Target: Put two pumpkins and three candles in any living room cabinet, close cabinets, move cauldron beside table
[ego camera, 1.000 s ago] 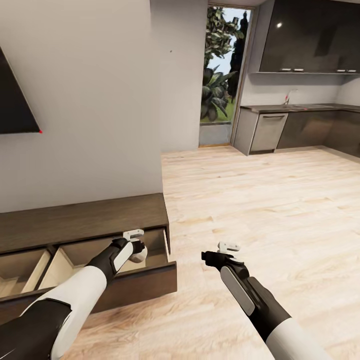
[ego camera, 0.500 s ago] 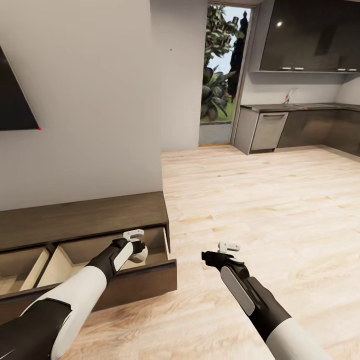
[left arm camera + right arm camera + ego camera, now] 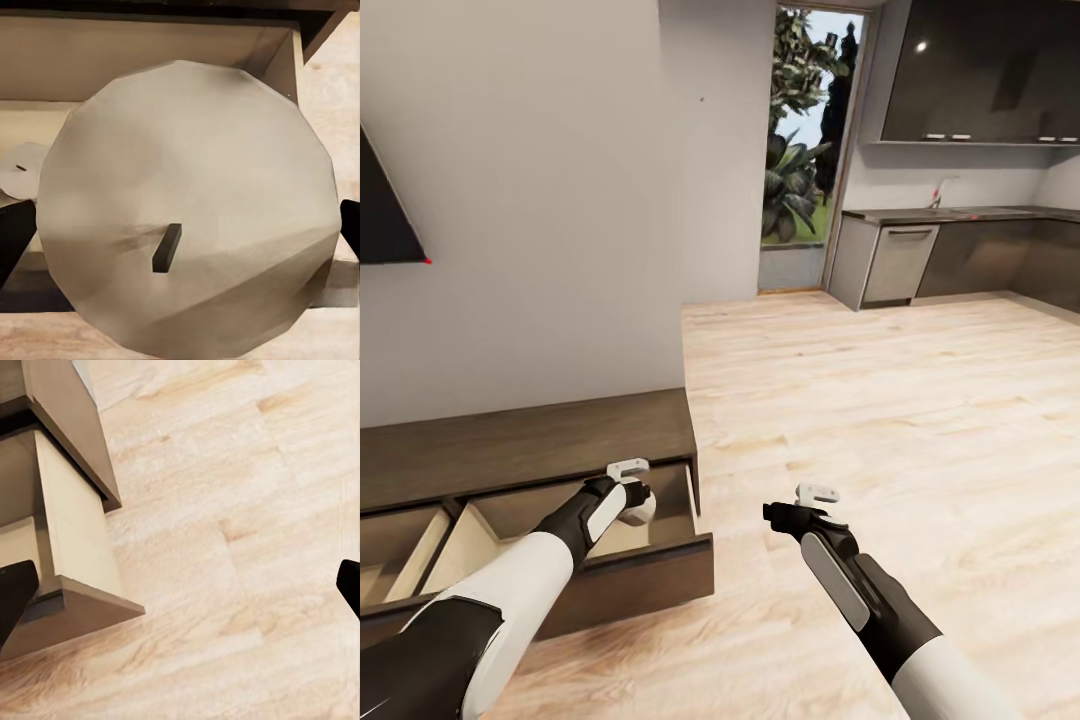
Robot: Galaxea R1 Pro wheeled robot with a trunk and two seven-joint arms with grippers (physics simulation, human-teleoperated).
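Below and around the left pincer (image 3: 632,492) sprawls the cabinet (image 3: 530,440), its long dark top running off behind the arm and its right-hand drawer (image 3: 660,560) pulled wide open, pale wood inside. Off to that pincer's right, over bare plank floor (image 3: 880,400), hangs the right pincer (image 3: 812,497), fingers spread wide and holding nothing. Now the left one: it's clenched on a candle (image 3: 187,210), cream, wick (image 3: 166,247) facing the wrist camera, poised right above the drawer's cavity. Beyond it, lying on the drawer bottom, sits another candle (image 3: 21,166), already stowed. The risks as I see them: let go too near the drawer's front panel or side wall and the stubby cylinder could clip the edge and tumble onto the floor, or drop onto its neighbour and roll.
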